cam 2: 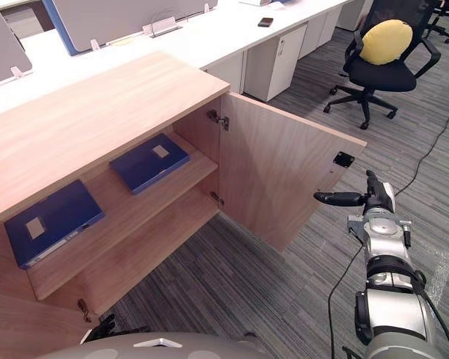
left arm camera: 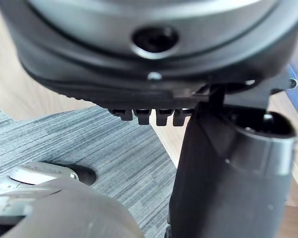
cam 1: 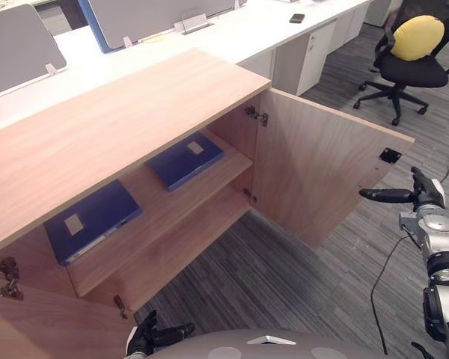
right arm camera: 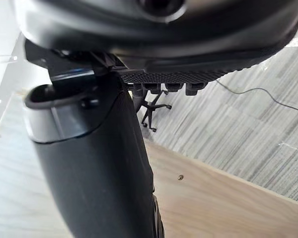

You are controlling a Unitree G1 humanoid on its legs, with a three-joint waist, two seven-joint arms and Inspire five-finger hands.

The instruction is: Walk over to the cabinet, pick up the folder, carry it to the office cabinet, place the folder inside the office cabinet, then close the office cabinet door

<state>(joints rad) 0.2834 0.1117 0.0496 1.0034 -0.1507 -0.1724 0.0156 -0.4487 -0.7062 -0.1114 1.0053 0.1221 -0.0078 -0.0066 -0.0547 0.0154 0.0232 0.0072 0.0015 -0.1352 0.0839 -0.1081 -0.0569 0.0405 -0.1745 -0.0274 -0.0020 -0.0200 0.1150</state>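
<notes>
Office cabinet (cam 1: 120,112) door (cam 1: 322,161) wide open, swung out toward 3 o'clock. Two blue folders lie flat on the upper shelf (cam 1: 165,217): right folder (cam 1: 185,158) near ctr, left folder (cam 1: 92,219) at 8 o'clock. R hand (cam 1: 423,196) at 3 o'clock, fingers loose, empty, thumb tip at door's free edge; contact unclear. L hand (cam 1: 146,338) low at 6 o'clock, fingers relaxed, empty.
</notes>
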